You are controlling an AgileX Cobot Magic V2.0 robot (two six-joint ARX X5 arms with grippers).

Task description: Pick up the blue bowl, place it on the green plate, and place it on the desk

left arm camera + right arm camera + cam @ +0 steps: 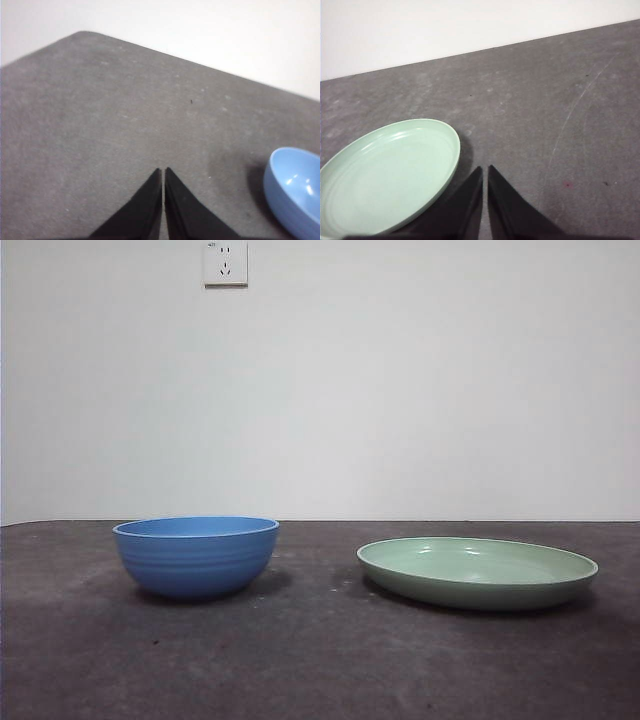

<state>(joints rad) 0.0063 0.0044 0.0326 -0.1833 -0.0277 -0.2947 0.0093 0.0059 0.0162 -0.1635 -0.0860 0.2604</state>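
The blue bowl [196, 556] stands empty on the desk [320, 660], well apart from the green plate [478, 572]. It looks rigid, smooth and probably slippery, so its rim offers the surest hold. The left gripper [163, 171] and right gripper [485, 168] hover with jaws closed, holding nothing.

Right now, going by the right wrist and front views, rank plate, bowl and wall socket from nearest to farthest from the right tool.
1. Plate: just beside the right tool in the right wrist view.
2. Bowl: apart from the plate, on its other side in the front view.
3. Socket: high on the back wall, above the bowl; likely farthest.
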